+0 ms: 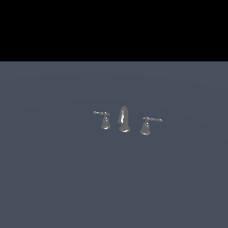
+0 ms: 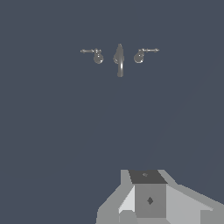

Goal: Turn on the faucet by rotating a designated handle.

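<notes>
A plain grey-blue floor (image 1: 58,178) holds one faucet (image 1: 124,119): one spout, two handles. My handle (image 1: 104,119) stands on the exterior view's left. My gripper (image 2: 146,199) is well apart; I cannot tell its state.

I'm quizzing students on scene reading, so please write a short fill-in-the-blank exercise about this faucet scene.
1. The shiny chrome three-piece faucet has ___ lever handles.
2. The tall curved chrome spout stands ___ the handles.
3. The smaller chrome handle with the narrow bell-shaped base is on the exterior view's ___.
4. The gripper is ___ the faucet, not touching it.

Missing: two; between; left; apart from
</notes>
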{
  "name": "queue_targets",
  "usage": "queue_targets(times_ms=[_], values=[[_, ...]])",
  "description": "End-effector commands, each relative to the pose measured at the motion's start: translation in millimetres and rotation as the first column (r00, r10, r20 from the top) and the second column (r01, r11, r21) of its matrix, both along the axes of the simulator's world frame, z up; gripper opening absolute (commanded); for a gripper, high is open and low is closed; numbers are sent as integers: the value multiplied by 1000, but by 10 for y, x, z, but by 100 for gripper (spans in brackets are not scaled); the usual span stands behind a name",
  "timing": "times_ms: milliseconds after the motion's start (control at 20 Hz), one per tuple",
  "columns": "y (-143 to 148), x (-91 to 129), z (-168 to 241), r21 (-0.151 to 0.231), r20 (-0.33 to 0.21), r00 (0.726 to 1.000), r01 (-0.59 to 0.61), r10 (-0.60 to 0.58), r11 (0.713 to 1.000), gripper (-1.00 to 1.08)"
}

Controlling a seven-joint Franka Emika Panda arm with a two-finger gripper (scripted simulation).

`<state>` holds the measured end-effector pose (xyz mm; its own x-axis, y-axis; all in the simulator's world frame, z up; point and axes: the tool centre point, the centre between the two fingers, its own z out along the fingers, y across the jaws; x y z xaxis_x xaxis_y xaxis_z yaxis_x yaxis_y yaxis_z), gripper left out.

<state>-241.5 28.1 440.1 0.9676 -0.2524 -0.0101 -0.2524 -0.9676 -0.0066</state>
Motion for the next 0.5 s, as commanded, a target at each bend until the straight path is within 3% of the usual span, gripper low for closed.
queue_targets(times_ms=[0, 450], values=[[98, 72, -125, 0, 0, 999, 53, -53, 999, -100], [423, 395, -580, 1, -1, 970, 245, -245, 970, -100]])
